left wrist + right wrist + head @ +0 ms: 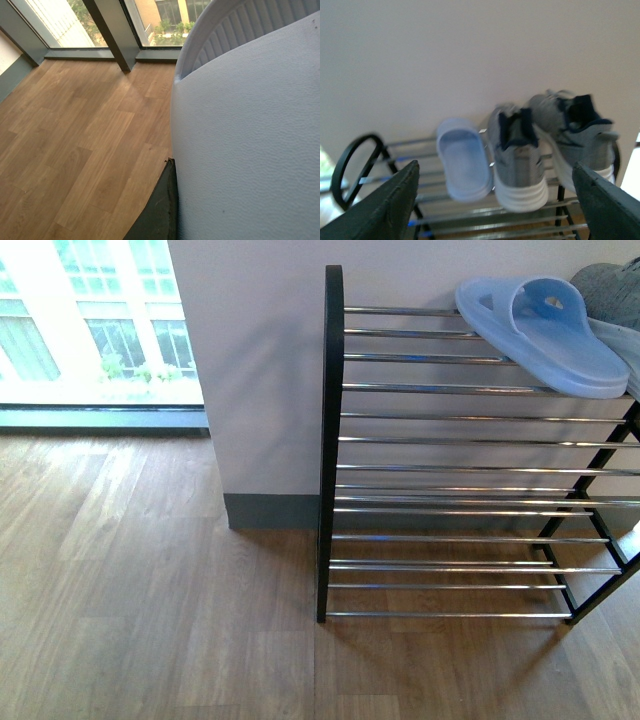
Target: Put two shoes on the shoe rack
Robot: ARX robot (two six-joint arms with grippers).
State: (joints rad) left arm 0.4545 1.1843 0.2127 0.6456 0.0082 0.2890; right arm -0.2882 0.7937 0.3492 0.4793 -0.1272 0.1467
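Pale blue rubber filled the right half of the left wrist view: a slide (250, 140) sat hard against the camera, its ribbed strap in the upper right of the frame, with one dark finger (160, 210) of the left gripper pressed along its edge at the bottom centre. That gripper looked clamped on this slide, though its other finger was hidden.

In the front view the matching slide (545, 335) lay on the top shelf of the shoe rack (330, 440) in the upper right of the frame, toe pointing left and back toward the wall, a grey sneaker (612, 285) just beside it at the right edge. The blurred right wrist view showed that same slide with two grey sneakers (517, 160) (575, 135) in a row on the silver rods, heels toward the camera. The right gripper (495, 205) hung in front of them with its fingers spread wide and nothing between them.

One slide seemed placed, and the second was still in the left gripper. The next move would call for closing the right gripper on a shoe on the rack, while the left gripper held its slide still. Wooden floor (150, 590) and a window (100, 320) lay to the left of the rack.
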